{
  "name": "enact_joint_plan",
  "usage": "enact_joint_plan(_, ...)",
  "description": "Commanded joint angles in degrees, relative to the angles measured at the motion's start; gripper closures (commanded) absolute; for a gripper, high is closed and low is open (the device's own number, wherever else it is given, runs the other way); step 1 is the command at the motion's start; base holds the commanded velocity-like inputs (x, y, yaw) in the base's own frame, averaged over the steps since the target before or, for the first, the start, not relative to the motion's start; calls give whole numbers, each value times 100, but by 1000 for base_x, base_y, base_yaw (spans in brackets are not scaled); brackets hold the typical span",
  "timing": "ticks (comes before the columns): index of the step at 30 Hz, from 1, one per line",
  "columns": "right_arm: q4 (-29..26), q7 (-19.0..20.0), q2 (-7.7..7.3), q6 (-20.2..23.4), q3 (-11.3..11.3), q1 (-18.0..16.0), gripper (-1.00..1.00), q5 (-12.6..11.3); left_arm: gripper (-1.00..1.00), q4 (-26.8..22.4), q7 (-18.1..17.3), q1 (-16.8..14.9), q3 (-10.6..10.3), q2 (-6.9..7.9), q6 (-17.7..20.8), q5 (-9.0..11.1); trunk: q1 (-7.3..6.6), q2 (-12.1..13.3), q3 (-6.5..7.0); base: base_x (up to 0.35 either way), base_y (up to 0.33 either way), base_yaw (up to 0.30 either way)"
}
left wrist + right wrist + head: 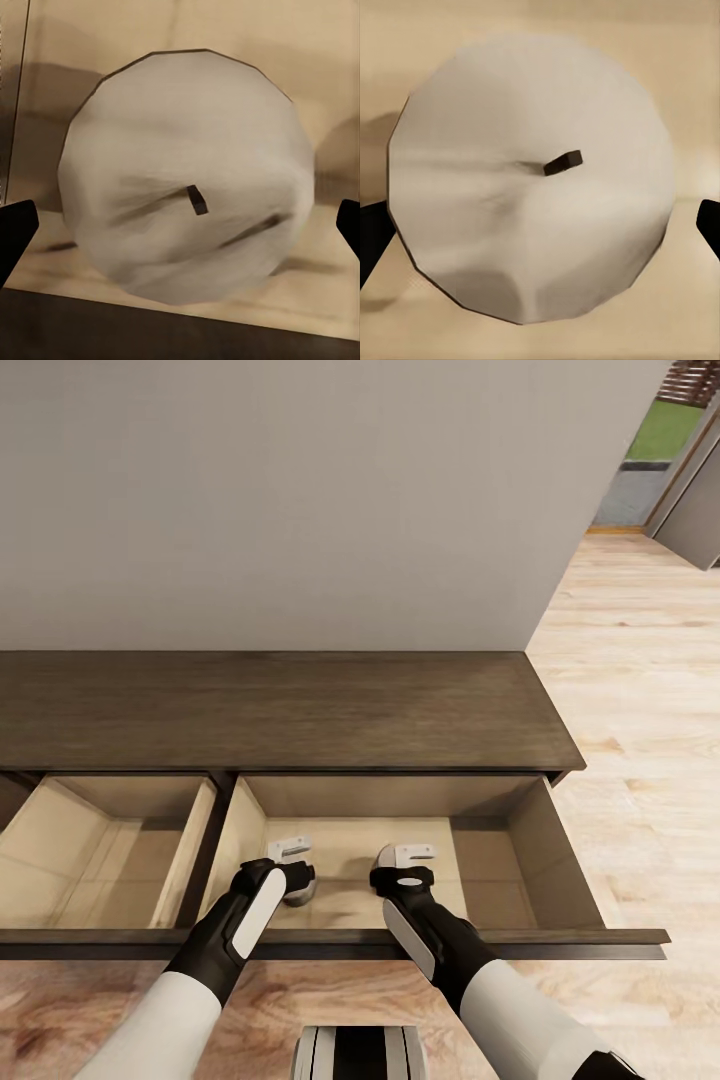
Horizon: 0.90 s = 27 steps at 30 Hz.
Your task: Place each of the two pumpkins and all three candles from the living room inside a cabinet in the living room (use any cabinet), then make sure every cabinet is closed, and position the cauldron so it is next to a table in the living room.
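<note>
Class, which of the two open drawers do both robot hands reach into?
The wider right-hand drawer of the dark-brown wooden cabinet; the narrower left drawer has none.

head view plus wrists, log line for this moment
left gripper: open and empty, above candle | right gripper: open and empty, above second candle | both over open drawer

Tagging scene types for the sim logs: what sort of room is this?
Most likely a home living room. A long low dark wooden cabinet stands against a plain grey wall, two of its drawers pulled open, on pale plank flooring. A doorway at the far right shows grass outside.
</note>
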Motion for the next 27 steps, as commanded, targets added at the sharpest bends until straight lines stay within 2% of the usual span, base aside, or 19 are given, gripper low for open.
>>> enact_joint_plan(1,-8,-39,0,23,9,-1,-100,-14,-100,-7,57,-4,-13,-1,8,64,0,-2,-5,0,0,0)
enact_joint_plan(4,-7,-30,0,22,9,-1,-100,-12,-100,-7,57,-5,-14,-3,8,66,0,-2,-5,0,0,0)
enact_joint_plan(14,-9,-23,0,6,9,-1,-100,-16,-100,-7,52,-4,-18,-1,12,75,-26,12,217,0,0,0)
enact_joint_plan(27,-5,-23,0,4,8,-1,-100,-16,-100,-14,40,-3,-14,-5,16,93,-26,12,217,0,0,0)
